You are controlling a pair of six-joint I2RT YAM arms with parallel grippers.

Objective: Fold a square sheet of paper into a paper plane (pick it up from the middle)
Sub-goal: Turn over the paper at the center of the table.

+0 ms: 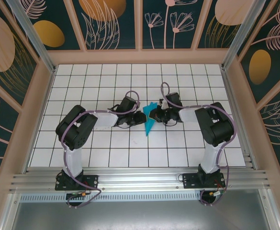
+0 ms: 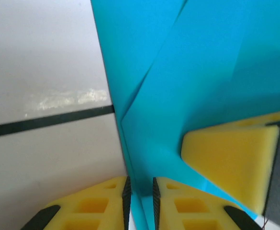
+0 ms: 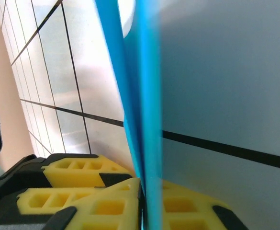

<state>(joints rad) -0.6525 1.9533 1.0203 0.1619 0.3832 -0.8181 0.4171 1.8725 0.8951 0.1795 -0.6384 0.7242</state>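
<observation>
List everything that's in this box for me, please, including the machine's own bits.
Folded thin paper sheet: one, teal-blue, creased, at mid-table between the two grippers.
Tiled tabletop: one, white with black grid lines, the floor of the enclosure.
Patterned wall panels: several, dark teal with peach and orange plant shapes, around the table.
Metal rail: one, silver, along the near edge by the arm bases.
Robot arms: two, black and white with purple cables, left and right, both reaching to the centre.
Left gripper: one, yellow fingers, part open at the paper.
Right gripper: one, yellow fingers, slightly open around the paper.
</observation>
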